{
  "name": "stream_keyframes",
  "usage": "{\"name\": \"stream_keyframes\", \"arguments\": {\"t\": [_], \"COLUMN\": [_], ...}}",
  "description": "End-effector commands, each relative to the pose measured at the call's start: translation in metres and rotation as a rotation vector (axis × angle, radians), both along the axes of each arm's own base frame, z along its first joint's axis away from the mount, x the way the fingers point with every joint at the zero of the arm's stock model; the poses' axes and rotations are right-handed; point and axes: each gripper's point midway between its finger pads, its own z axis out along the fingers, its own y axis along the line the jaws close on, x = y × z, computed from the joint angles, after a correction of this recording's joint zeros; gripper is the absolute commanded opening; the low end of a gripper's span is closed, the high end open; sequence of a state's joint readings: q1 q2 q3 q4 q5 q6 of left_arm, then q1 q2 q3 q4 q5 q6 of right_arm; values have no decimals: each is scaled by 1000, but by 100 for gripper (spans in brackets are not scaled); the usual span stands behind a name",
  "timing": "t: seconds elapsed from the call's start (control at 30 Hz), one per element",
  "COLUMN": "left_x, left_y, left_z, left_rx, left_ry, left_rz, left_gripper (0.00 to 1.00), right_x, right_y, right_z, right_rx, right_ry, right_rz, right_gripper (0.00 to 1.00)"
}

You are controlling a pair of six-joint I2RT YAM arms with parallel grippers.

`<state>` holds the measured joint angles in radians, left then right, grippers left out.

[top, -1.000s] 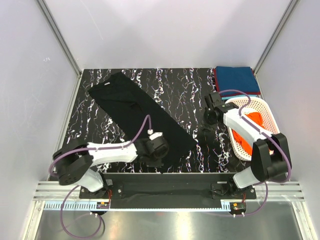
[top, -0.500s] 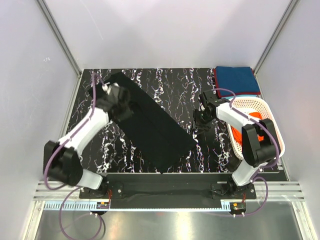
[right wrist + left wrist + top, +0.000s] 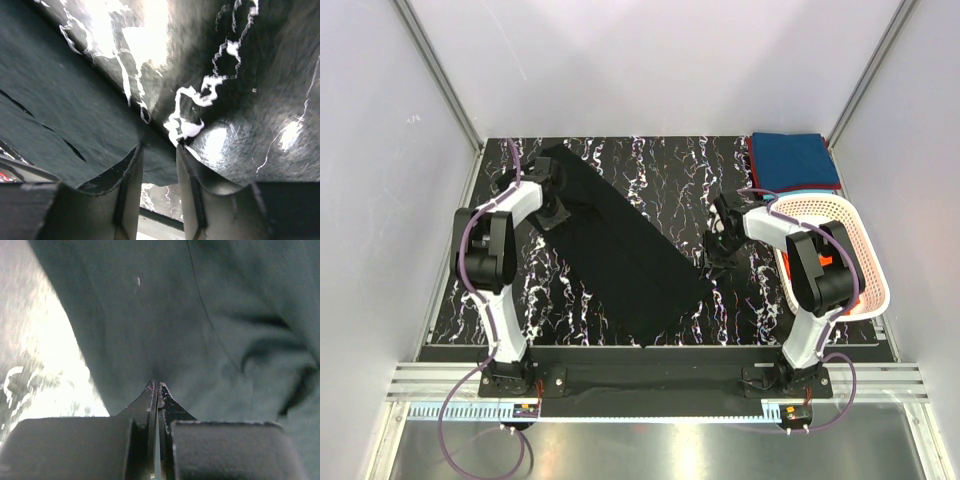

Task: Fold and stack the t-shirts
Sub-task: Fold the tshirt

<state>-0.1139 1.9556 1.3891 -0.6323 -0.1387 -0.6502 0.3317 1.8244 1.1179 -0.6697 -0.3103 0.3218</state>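
We watch the left arm reach far, left pincer [image 3: 156,386] pressed together at the black t-shirt [image 3: 620,250]. Right arm folds inward, right pincer [image 3: 159,147] parted at its edge.

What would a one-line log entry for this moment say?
left jaws: shut, at far end of black t-shirt | right jaws: open, at its right edge | teal t-shirt: folded, back corner

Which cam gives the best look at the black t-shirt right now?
Top external: the whole black t-shirt shows, lying as a long diagonal strip on the table. Left wrist gives only a close patch of wrinkled fabric beyond the shut left gripper. Right wrist catches just one edge of it against the table.
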Motion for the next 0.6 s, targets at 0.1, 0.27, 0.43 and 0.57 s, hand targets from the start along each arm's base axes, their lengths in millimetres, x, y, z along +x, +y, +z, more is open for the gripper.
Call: {"name": "stream_keyframes", "arguments": {"t": [0.1, 0.27, 0.43, 0.57], "left_x": [34, 46, 59, 68], "left_y": [-3, -3, -13, -37], "left_z": [-13, -15, -12, -9], "left_rx": [-19, -2, -37, -116], "left_ry": [-27, -40, -64, -84], "left_rz": [-10, -7, -40, -105], "left_gripper": [2, 3, 4, 6], "right_x": [-10, -20, -30, -34], "right_y": [-15, -19, -32, -35], "right_z": [-3, 1, 2, 3], "right_rx": [-66, -66, -119, -132], "right_ry": [10, 8, 2, 0], "right_rz": [-24, -56, -96, -119], "right_gripper": [37, 32, 12, 0]}}
